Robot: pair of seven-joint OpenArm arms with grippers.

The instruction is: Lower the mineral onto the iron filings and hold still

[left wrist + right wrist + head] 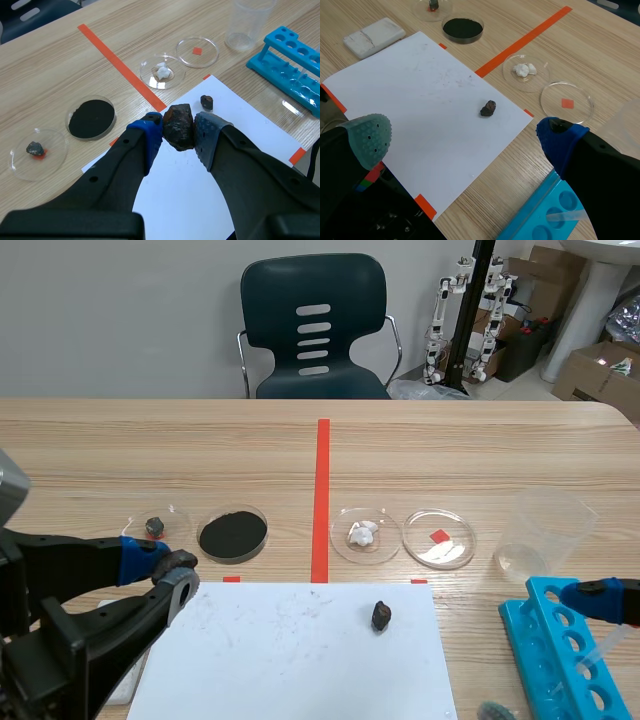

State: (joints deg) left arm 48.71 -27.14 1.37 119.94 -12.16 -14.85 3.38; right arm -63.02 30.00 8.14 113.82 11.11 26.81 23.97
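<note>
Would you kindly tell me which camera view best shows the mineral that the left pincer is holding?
The left wrist view: the mineral sits plainly between the left pincer's pads. In the scene view that pincer largely hides it; the right wrist view misses it.

Left gripper (178,135) raised at left, fingers clamped on the mineral (178,124). Right gripper (465,140) raised at right, fingers spread wide, holding nothing.
</note>
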